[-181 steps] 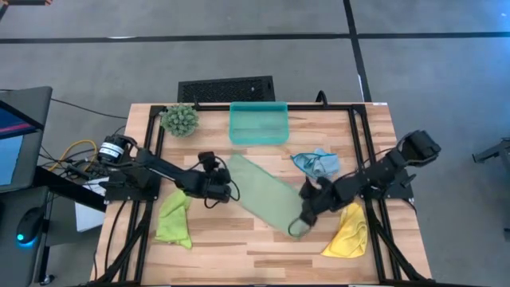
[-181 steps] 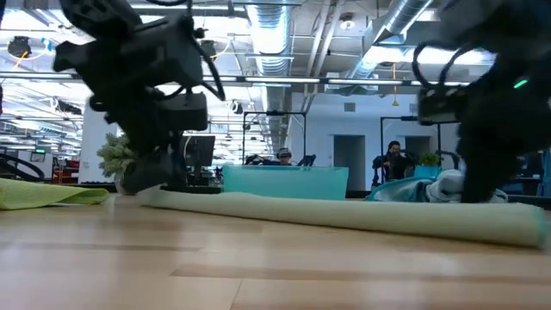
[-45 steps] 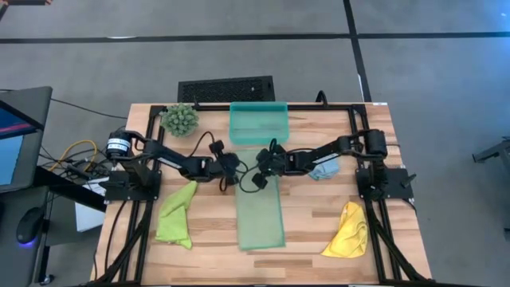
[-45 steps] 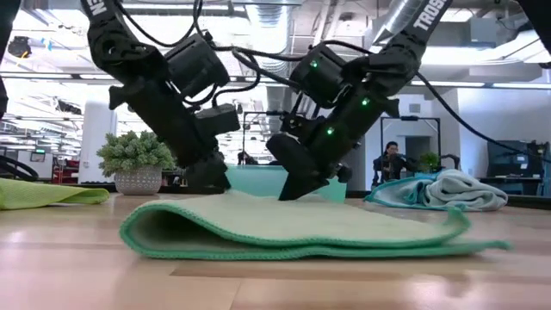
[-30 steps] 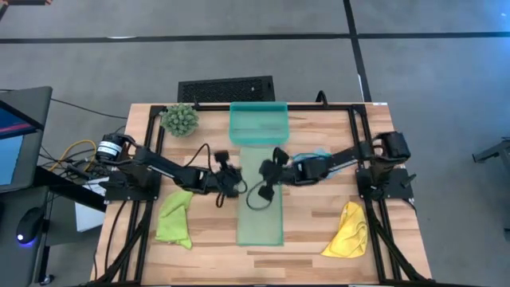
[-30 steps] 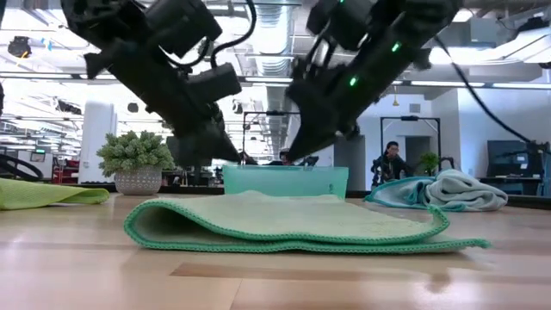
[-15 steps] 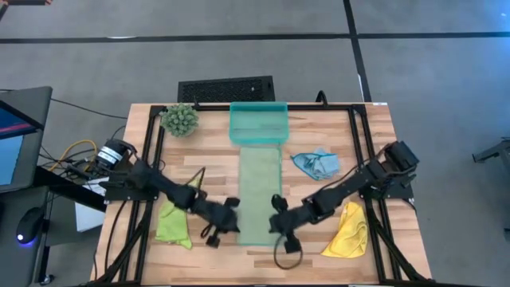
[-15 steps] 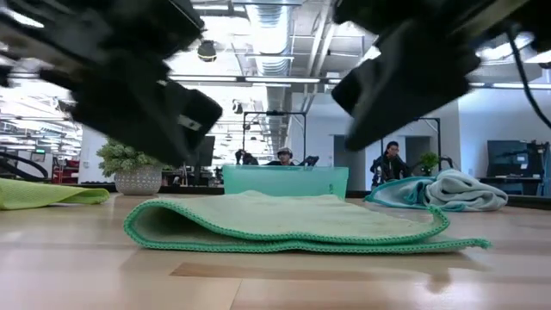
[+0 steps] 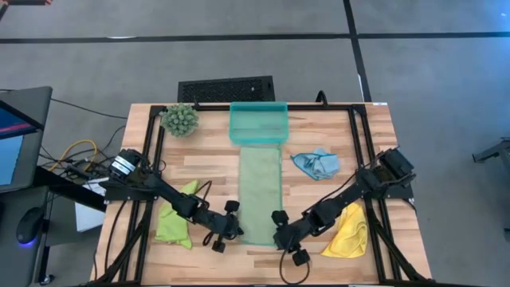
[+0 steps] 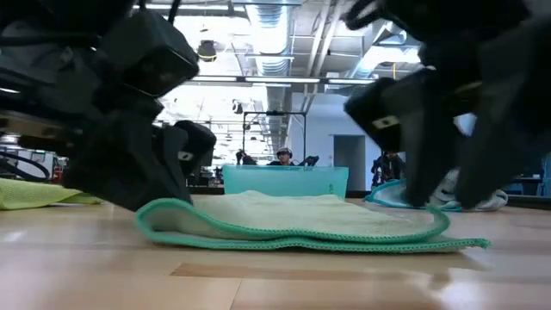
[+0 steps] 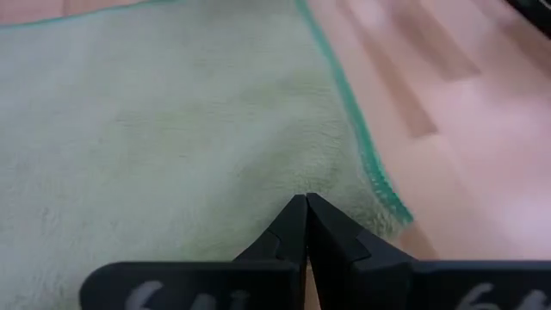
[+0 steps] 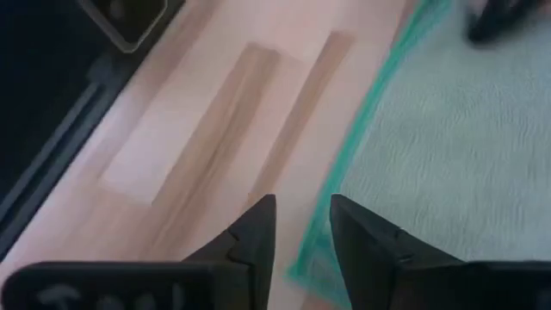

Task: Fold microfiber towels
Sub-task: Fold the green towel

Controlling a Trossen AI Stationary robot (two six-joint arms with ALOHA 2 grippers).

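High view: the pale green towel [image 9: 260, 191] lies as a long folded strip down the middle of the desk [image 9: 319, 243], running from the teal tray [image 9: 258, 123] at the far edge toward the near edge. The left claw [image 9: 227, 231] sits at the strip's near left corner, and the left wrist view shows its fingers pressed together on the pile just inside the teal hem; whether any cloth is pinched between them I cannot tell. The right claw [image 9: 285, 237] is at the near right corner, its fingers [image 12: 258, 226] apart and straddling the hem without gripping.

The main risk is a lopsided lift. If the left side has only a few fibres, or one layer of the folded strip, that corner may slip free or peel the layers open while the other side rises. The right fingers stand over the very edge, so closing there could catch only the hem, or miss onto bare wood.

The lime towel [image 9: 174, 217] lies near the left edge, the yellow one [image 9: 347, 231] near the right edge, and the blue one [image 9: 315, 163] toward the right. An arm sweeping low could drag either of the first two.
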